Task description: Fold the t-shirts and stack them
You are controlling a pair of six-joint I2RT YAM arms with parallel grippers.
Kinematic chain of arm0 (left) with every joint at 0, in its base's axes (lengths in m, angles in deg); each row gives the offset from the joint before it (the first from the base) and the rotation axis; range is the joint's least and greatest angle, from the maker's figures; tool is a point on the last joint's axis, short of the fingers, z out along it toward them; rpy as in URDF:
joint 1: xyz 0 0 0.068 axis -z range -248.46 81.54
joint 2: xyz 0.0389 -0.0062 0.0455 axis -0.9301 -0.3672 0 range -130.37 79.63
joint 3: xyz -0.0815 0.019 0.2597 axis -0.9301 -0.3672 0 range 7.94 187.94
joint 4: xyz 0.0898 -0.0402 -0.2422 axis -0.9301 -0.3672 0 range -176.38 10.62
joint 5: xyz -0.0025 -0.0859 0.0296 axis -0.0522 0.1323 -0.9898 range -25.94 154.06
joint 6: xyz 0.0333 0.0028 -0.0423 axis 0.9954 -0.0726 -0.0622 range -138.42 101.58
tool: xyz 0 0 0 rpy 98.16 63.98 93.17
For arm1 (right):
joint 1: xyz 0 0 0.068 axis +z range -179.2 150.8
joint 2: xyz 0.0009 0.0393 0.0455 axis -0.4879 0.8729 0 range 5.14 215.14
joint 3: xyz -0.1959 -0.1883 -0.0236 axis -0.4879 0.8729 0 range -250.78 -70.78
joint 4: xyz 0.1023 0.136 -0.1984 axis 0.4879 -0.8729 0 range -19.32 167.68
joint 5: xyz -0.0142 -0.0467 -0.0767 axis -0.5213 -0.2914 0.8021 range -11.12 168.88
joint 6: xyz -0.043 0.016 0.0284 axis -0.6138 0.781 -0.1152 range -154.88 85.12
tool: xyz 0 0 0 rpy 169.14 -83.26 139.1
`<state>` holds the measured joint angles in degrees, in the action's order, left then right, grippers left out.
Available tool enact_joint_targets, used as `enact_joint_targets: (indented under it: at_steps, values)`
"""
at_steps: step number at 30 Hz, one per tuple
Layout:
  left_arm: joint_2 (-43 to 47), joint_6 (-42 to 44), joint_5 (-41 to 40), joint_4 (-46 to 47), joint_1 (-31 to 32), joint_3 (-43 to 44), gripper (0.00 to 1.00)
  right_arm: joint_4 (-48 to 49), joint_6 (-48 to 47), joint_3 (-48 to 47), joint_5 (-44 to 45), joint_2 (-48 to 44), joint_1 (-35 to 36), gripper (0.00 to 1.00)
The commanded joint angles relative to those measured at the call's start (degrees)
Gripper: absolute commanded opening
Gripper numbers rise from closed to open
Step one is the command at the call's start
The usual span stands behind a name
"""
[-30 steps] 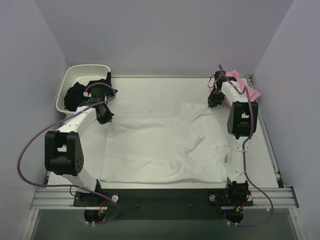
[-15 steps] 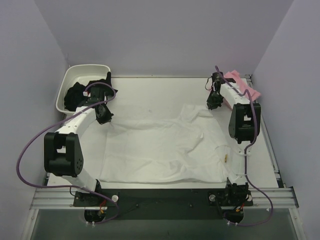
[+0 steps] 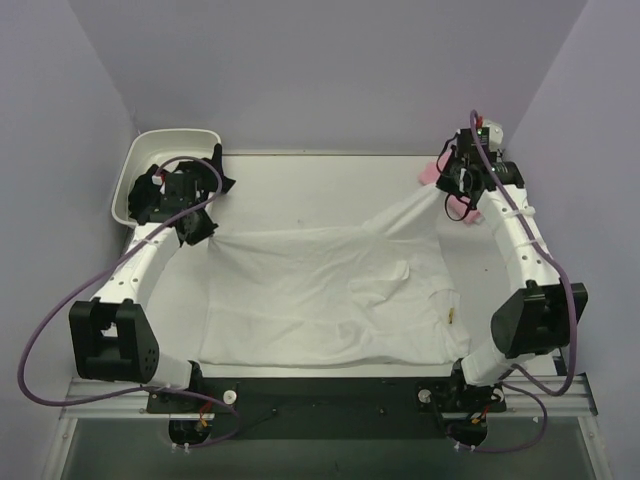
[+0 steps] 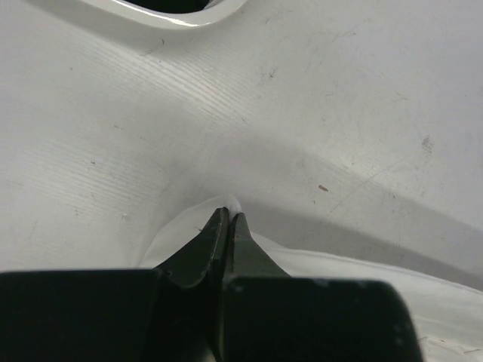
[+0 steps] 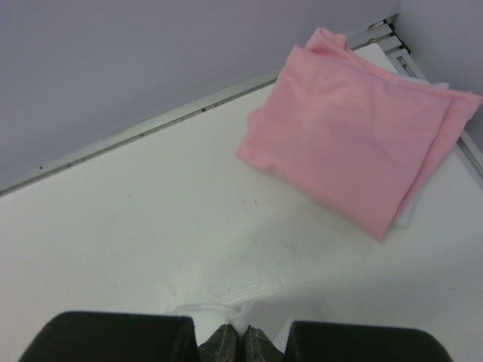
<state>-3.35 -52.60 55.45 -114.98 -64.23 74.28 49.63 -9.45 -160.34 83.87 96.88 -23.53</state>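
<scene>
The white t-shirt (image 3: 320,290) lies spread across the table, its yellow neck tag (image 3: 452,316) near the right edge. My left gripper (image 3: 203,236) is shut on the shirt's back left corner; in the left wrist view the black fingertips (image 4: 229,213) pinch a small peak of white cloth. My right gripper (image 3: 443,192) is shut on the back right corner, which is pulled taut and raised; the right wrist view shows white cloth (image 5: 223,311) bunched at the gripper (image 5: 241,337). The pink t-shirt (image 5: 355,143) lies folded at the back right corner, mostly hidden behind the right arm from above.
A white tub (image 3: 170,138) stands at the back left, just behind the left wrist; its rim (image 4: 173,13) shows at the top of the left wrist view. Purple walls close in the table on three sides. A metal rail (image 5: 189,111) runs along the back edge.
The right arm has swung outward and back to the right, drawing its shirt corner taut towards the pink t-shirt. The left arm has shifted slightly left, still holding its corner.
</scene>
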Motion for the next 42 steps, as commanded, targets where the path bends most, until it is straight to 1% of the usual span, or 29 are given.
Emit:
enact_joint_targets:
  at_steps: [1,7,11,13,16,22,24,28,33,37,42]
  values:
    - [5.71,2.18,-0.19,-0.79,-1.06,-2.27,0.00,-0.34,-0.21,5.69,3.62,-7.61,0.30,0.00]
    - [9.93,3.15,0.60,-1.58,-1.07,-6.31,0.00,-0.60,1.20,13.78,3.89,-17.29,0.30,0.00]
    - [13.36,3.67,1.13,-2.20,-1.07,-8.86,0.00,-1.04,1.82,21.60,4.93,-26.60,0.30,0.00]
    - [15.38,3.68,2.18,-3.25,-1.07,-9.74,0.00,-2.26,2.16,23.54,5.11,-30.37,0.39,0.00]
    - [18.71,3.33,4.29,-4.22,-1.07,-11.67,0.00,-3.67,2.69,27.41,4.67,-34.68,0.74,0.00]
    - [24.18,2.62,3.94,-7.29,-1.07,-14.31,0.00,-6.31,3.84,34.01,5.64,-43.56,1.71,0.00]
    - [24.88,2.62,4.29,-7.82,-1.07,-15.19,0.00,-7.10,4.71,36.11,4.42,-45.24,2.32,0.00]
    - [25.94,1.57,5.52,-9.05,-1.07,-17.29,0.00,-9.47,5.68,38.75,3.97,-49.45,3.64,0.00]
    - [26.99,-0.01,5.79,-9.49,-0.98,-20.11,0.00,-12.81,7.26,40.87,4.06,-53.59,6.89,0.00]
    - [27.17,-0.28,4.82,-9.59,-0.98,-19.68,0.00,-15.53,8.58,41.92,4.23,-57.28,9.00,0.00]
    - [26.29,0.16,4.82,-9.41,-0.98,-19.77,0.00,-19.48,9.46,42.36,4.41,-59.75,10.59,0.00]
